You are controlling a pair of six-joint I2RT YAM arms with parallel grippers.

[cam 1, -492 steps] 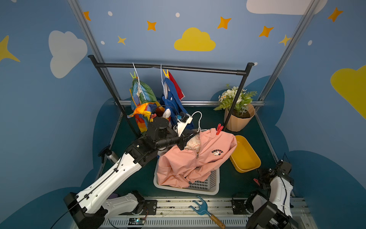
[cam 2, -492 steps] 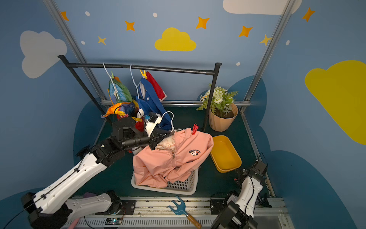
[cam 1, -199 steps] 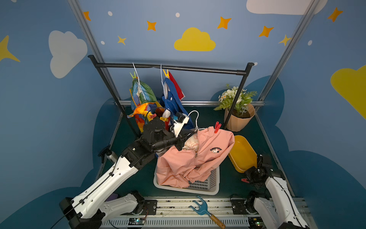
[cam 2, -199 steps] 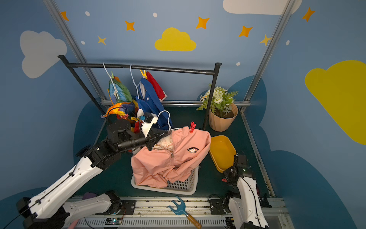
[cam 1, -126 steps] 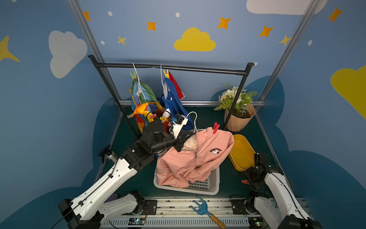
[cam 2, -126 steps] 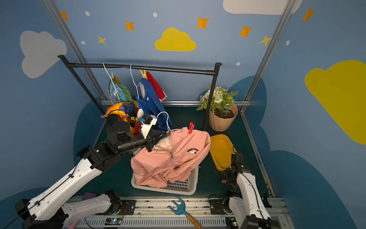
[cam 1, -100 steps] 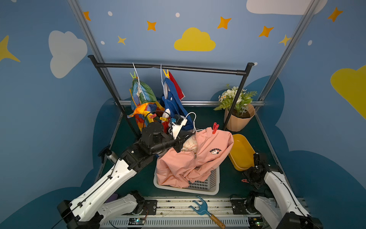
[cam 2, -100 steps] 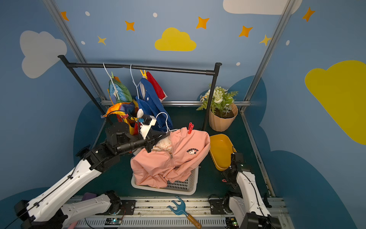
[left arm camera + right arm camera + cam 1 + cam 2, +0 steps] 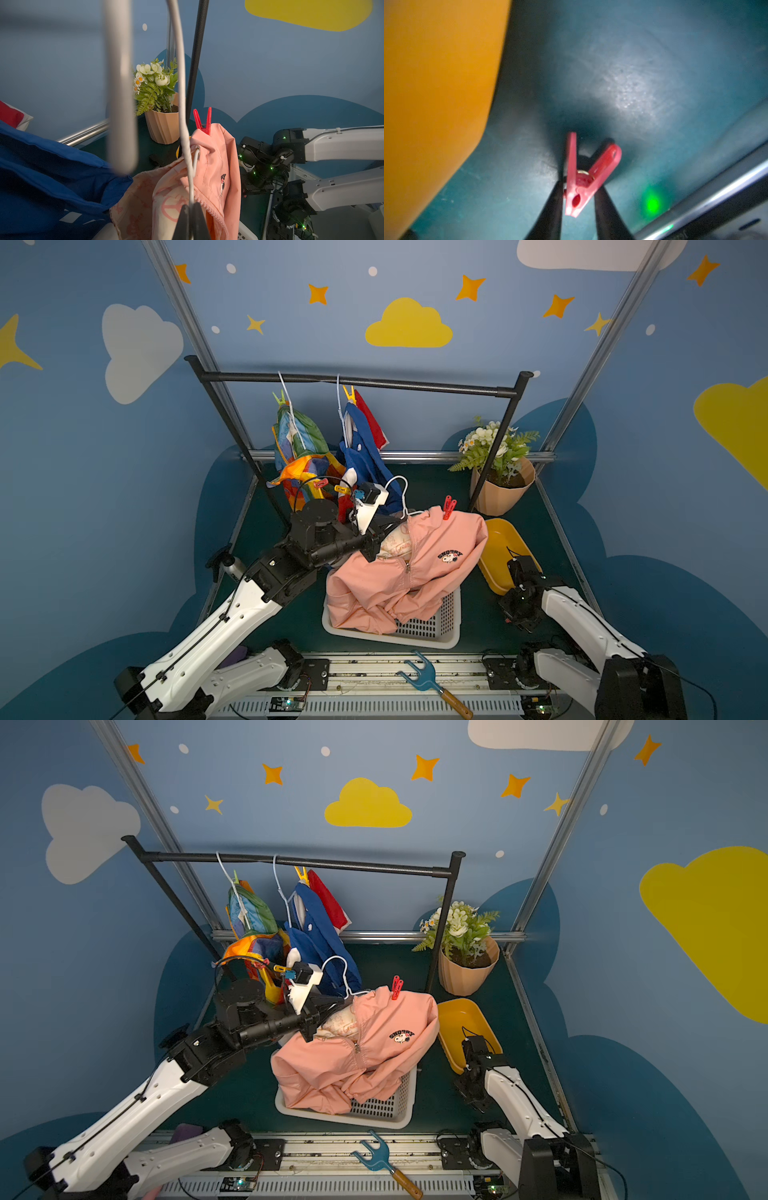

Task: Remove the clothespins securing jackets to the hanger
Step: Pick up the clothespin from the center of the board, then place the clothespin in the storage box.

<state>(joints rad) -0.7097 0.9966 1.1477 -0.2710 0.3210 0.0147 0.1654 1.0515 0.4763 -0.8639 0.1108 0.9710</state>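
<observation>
R gripper [image 9: 580, 185] is closed on a red peg [image 9: 583, 178], low over the floor, just beside the yellow tray [image 9: 436, 83], not in it. L gripper [image 9: 190, 206] is clamped on the hanger [image 9: 182, 104] of the pink jacket [image 9: 415, 572], which sags into the basket [image 9: 451, 616].

Progress, my read: 1 of 6 pegs off, not dropped anywhere yet, and no pegs visible in the tray.

Left to do:
- 2nd red peg [image 9: 448, 506] on the pink jacket's shoulder.
- green peg [image 9: 279, 398] on the rainbow jacket [image 9: 299, 435] and yellow peg [image 9: 349, 393] on the blue jacket [image 9: 365, 448], both up by the rail [image 9: 415, 386].
- pink peg [image 9: 320, 483] and low yellow peg [image 9: 343, 489] at those jackets' near ends, just behind the L arm. Can't confirm they're clipped.

Early stage, approx 5 to go.
</observation>
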